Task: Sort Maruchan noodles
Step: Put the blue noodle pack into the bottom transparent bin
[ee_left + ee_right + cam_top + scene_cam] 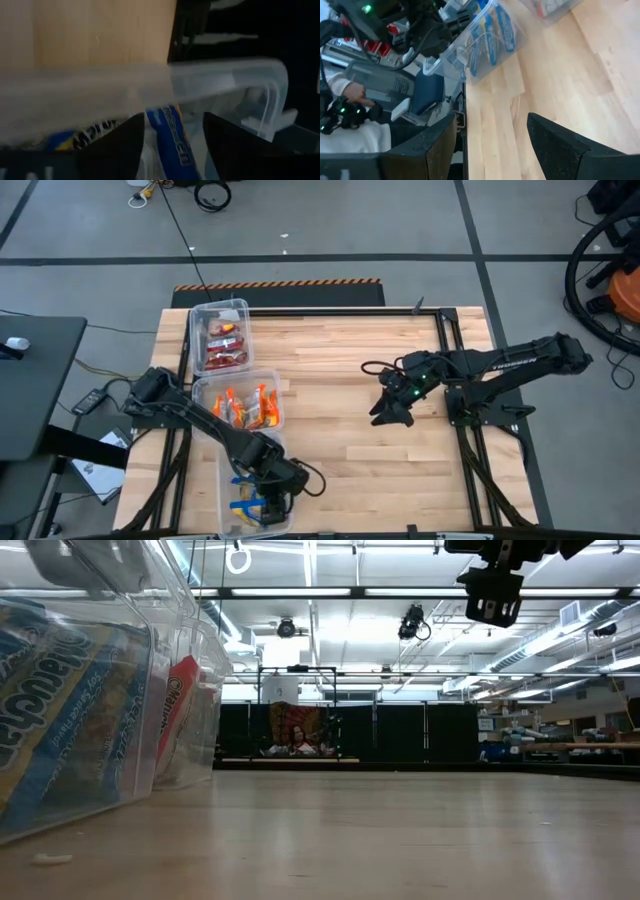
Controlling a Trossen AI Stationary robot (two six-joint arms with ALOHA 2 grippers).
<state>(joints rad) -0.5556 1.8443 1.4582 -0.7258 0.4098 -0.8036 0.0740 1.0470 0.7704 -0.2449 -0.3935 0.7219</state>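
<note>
- The left gripper (268,502) is lowered into the nearest clear plastic bin (225,490), at the table's near left corner; its two dark fingers (112,150) are spread apart, with a blue-and-yellow flat noodle packet (170,142) seen between them but not clamped.
- More blue-and-yellow packets (245,507) are seen lying in that same bin beneath the gripper.
- Orange flat noodle packets (250,408) are held in the middle clear bin (203,390), just beyond the first.
- Red and silver packets (224,345) are held in the far clear bin (195,315), at the row's end.
- The right gripper (392,413) is hung above the bare light wooden table (340,360), well apart from the bins; its fingers are parted and nothing is held.
- In the right wrist view, a person's hand (354,92) is seen beyond the table's edge.
</note>
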